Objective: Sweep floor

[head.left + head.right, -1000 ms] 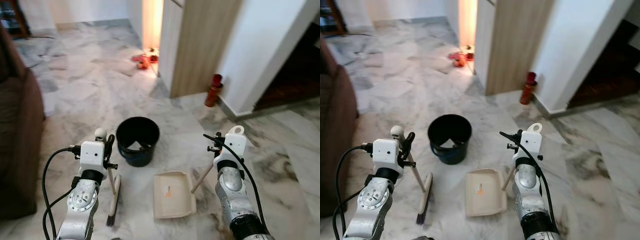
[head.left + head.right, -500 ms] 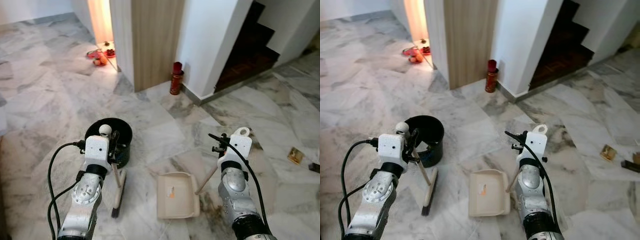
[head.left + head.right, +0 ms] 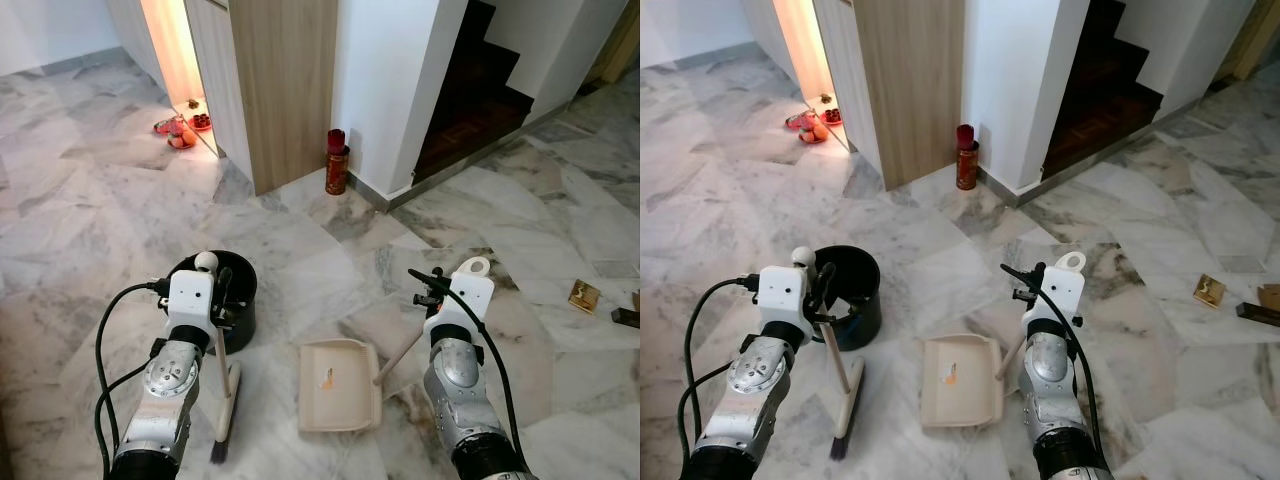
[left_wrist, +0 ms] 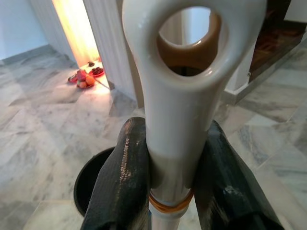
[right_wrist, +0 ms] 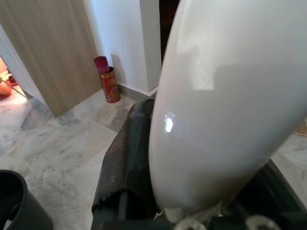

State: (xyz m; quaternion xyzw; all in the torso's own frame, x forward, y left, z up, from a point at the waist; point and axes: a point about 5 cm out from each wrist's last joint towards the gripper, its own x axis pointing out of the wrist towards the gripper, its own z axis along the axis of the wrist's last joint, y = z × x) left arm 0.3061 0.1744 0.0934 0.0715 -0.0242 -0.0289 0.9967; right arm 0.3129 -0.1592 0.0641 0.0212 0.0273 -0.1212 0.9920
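On the marble floor (image 3: 120, 210) before the robot, things are lying in a rough row. Far left: the left gripper (image 4: 168, 182) is clamping the white broom handle (image 4: 184, 105), both black fingers (image 4: 122, 182) pressing against its sides just below the hanging loop. The broom (image 3: 222, 400) is standing nearly upright, its dark bristle head (image 3: 218, 450) resting on the floor beside the left arm. Just behind it, a black bucket (image 3: 240, 300) is sitting on the floor, partly hidden by the left wrist.

Centre: a cream dustpan (image 3: 340, 385) is lying flat on the marble, a small orange scrap (image 3: 326, 379) showing inside it. Its handle (image 3: 400, 355) is running up and to the right into the right gripper (image 5: 158, 191); in the right wrist view a black finger (image 5: 127, 158) is lying tight against the pale handle, so the grip is closed on it.

Farther back: a wooden panel (image 3: 285, 80), a red canister (image 3: 336, 162) standing at the foot of a white wall, dark stairs (image 3: 480, 90) beyond. Red items (image 3: 178, 128) are sitting in the lit doorway. Far right, small debris (image 3: 584, 296) is lying on the marble, well apart from the dustpan.
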